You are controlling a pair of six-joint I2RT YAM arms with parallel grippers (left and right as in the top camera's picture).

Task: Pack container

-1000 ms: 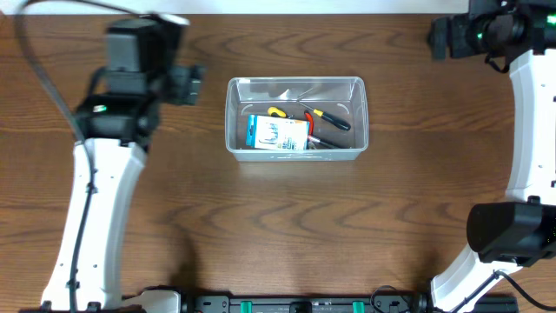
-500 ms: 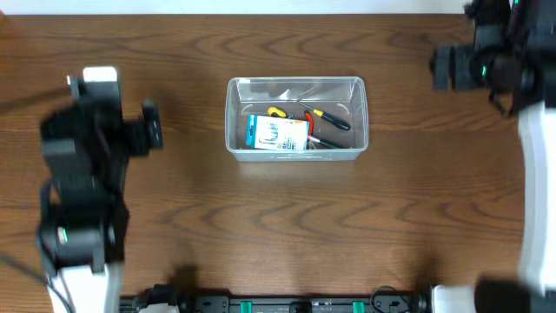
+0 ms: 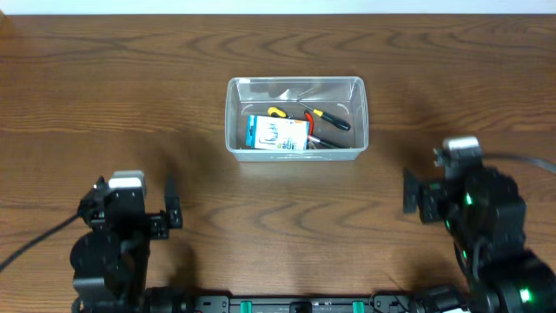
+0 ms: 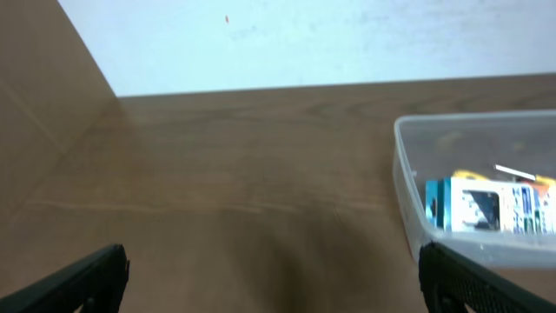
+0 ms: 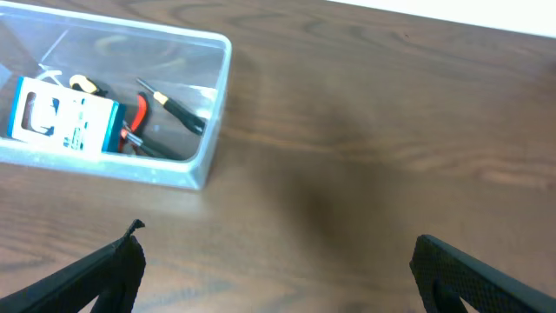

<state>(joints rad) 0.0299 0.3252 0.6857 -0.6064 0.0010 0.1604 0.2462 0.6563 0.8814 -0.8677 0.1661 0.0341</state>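
Observation:
The clear container [image 3: 233, 122] stands at the middle back of the table. It holds a blue-and-white box [image 3: 277, 133], a yellow-and-black screwdriver [image 3: 328, 117] and a red-handled tool [image 3: 313, 132]. My left gripper [image 3: 172, 207] is at the front left, open and empty, well away from the container. My right gripper [image 3: 410, 191] is at the front right, open and empty. In the left wrist view the gripper [image 4: 278, 287] has its jaws wide apart, with the container [image 4: 407, 204] at the right. In the right wrist view the gripper [image 5: 287, 278] is wide open, with the container [image 5: 207, 143] at the upper left.
Brown wooden table [image 3: 278, 235] all round the container. A pale wall [image 4: 304, 39] stands behind the table's far edge. A black rail with green clips [image 3: 295, 304] runs along the front edge.
Both arms have drawn back from the far side of the table to the front edge, the left at front left, the right at front right. The container and its contents have not moved.

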